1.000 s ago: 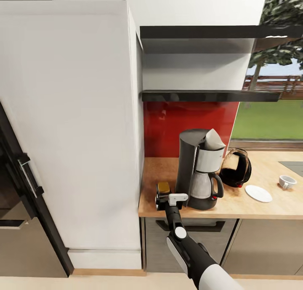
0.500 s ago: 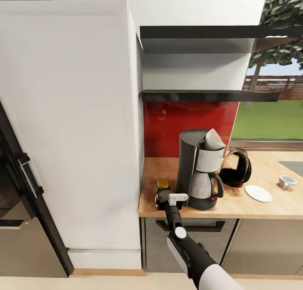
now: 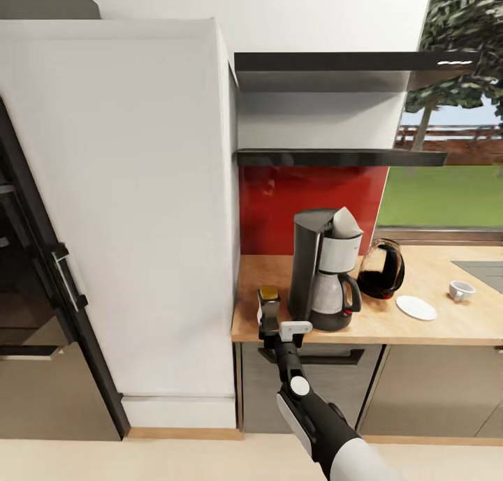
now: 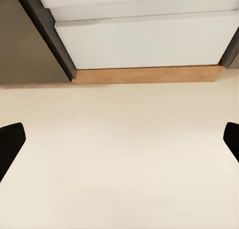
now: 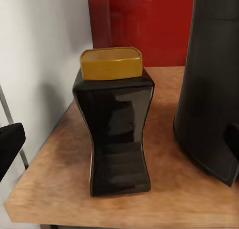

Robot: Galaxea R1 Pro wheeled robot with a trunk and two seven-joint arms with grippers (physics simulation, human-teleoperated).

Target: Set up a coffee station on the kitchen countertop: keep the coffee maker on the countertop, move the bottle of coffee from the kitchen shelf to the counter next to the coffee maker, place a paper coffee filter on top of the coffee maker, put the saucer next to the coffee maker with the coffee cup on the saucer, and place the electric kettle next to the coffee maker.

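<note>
The bottle of coffee (image 5: 115, 121), glossy black, waisted, with an amber lid, stands upright at the wooden bench's (image 3: 391, 324) near left corner, just left of the coffee maker (image 3: 321, 271). The right pincer (image 3: 269, 325) is released, its fingers apart either side of the bottle. The left pincer (image 4: 119, 144) hangs spread over pale floor (image 4: 119, 179). Paper filter (image 3: 346, 223) tops the maker.

Glossy black bottle of coffee (image 5: 119, 134) with matt amber lid, on wood-grain countertop (image 5: 64, 184).
</note>
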